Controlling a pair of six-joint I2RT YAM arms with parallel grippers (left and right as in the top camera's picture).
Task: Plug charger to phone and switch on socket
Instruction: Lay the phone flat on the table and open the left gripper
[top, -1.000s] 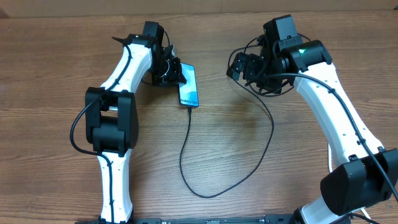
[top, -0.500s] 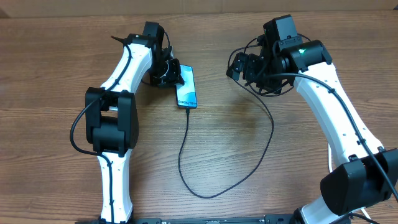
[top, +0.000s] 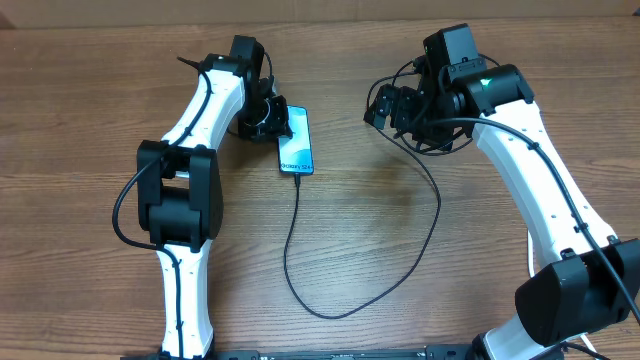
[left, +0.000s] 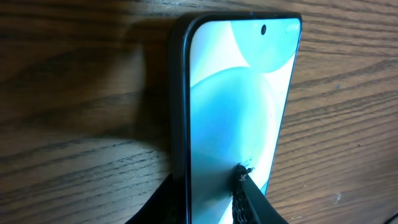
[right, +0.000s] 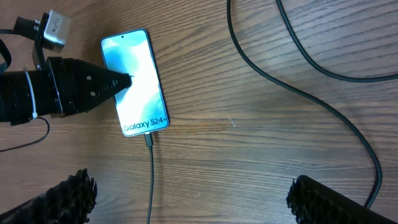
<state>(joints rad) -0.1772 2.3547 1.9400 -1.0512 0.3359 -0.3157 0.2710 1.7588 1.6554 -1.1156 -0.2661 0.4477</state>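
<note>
- Fingers (left: 249, 200) of the left gripper (top: 283, 124) are clamped on the long left edge of the phone (top: 296, 141), one tip pressing on the screen and the other outside the black rim.
- The right gripper (right: 193, 202) hangs over the wooden table (top: 90, 120) with its fingers wide apart, holding nothing.
- The phone is slim and black-edged, its blue-teal screen lit, with "Galaxy S24+" in dark letters near the bottom. It sits left of centre on the table.
- The charger (top: 288, 250) is plugged into the phone's bottom end. The thin black cable runs toward the near edge, loops, and climbs to the right arm.
- Its far end is lost among the right wrist's own wiring.
- The left wrist view cuts off the phone's lower part, and I can't see how far the outer finger reaches under it.
- Since a second ago the phone has slid to the left and the cable has followed, while the right arm hasn't budged.
</note>
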